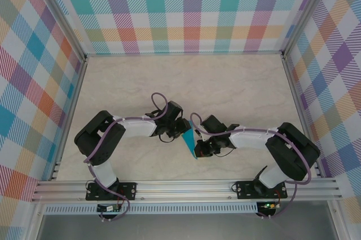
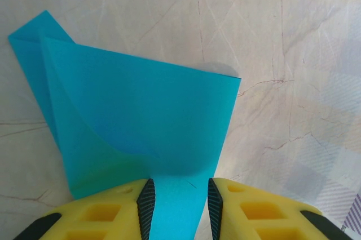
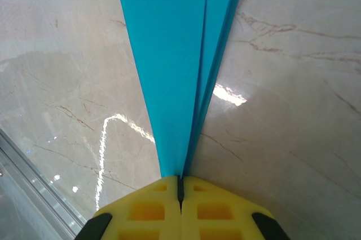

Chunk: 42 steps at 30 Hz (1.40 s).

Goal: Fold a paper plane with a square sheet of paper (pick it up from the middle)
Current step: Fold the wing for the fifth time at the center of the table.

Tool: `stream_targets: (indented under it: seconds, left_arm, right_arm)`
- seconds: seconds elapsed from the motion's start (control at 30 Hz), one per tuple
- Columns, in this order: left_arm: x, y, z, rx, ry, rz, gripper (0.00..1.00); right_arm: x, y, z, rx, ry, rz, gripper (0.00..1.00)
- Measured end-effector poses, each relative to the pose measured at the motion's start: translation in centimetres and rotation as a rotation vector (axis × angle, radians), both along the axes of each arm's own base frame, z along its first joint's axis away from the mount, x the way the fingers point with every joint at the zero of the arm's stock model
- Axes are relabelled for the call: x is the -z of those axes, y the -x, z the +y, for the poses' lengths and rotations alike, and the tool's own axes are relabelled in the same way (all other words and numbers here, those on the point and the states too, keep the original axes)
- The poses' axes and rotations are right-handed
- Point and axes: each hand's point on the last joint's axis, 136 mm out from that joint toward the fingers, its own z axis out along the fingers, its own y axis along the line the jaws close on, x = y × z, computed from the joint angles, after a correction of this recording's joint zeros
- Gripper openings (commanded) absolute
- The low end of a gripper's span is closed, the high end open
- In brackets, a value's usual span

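My right pincer (image 3: 181, 182) pressed tight on the narrow end of the teal paper plane (image 3: 169, 54), over the marble table (image 3: 293, 110) between my two arms, my left pincer (image 2: 179, 189) part spread, paper filling its gap, grip there unclear

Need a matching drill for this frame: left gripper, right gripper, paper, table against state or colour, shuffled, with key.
1 left gripper
2 right gripper
3 paper
4 table

A pale marble
B shut on the narrow end of the sheet
C teal, folded
D jaws apart, teal sheet between them

Pairs: 1-D, 2-B, 3-C, 4-A
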Motion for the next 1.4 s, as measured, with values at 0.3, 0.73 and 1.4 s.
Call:
stream_targets:
  seconds: [0.3, 0.73, 1.4]
  left_arm:
    - [0.0, 0.0, 0.0, 0.000, -0.001, 0.001, 0.34]
    - [0.0, 0.2, 0.0, 0.004, -0.004, 0.005, 0.34]
    - [0.0, 0.2, 0.0, 0.004, -0.003, 0.005, 0.34]
  right_arm:
    - [-0.1, 0.1, 0.0, -0.002, 0.027, -0.049, 0.05]
    - [-0.3, 2.8, -2.2, -0.018, 0.108, -0.020, 0.16]
    - [-3.5, -3.3, 3.0, 0.276, -0.205, 0.068, 0.00]
